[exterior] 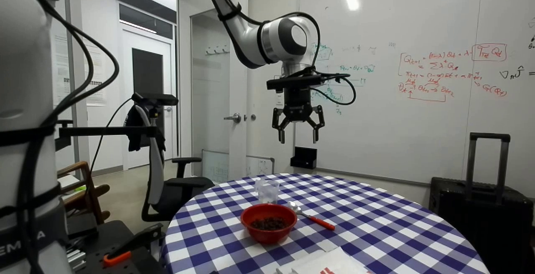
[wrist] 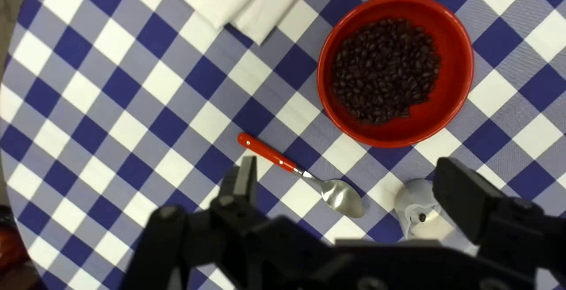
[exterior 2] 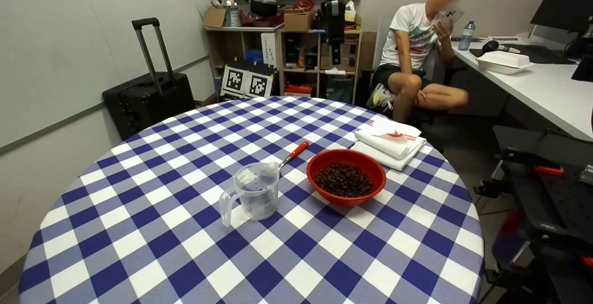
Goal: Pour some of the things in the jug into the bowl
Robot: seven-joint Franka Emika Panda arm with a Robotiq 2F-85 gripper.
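Observation:
The clear jug (exterior 2: 257,197) stands upright on the checked tablecloth, its handle toward the near left in this exterior view. It also shows in an exterior view (exterior: 268,192) behind the bowl, and in the wrist view (wrist: 413,199), partly hidden by a finger. A dark bean shows inside it. The red bowl (exterior 2: 345,199) stands beside the jug, apart from it, with many dark beans in it. It also shows in an exterior view (exterior: 267,237) and in the wrist view (wrist: 452,55). My gripper (exterior: 299,136) is open and empty, high above the table; its spread fingers frame the wrist view (wrist: 349,177).
A spoon with a red handle (exterior 2: 295,151) lies between jug and bowl, toward the far side in this view. Folded white cloths (exterior 2: 391,144) lie beside the bowl. A black suitcase (exterior: 480,207) stands by the whiteboard. A person (exterior 2: 412,44) sits beyond the table.

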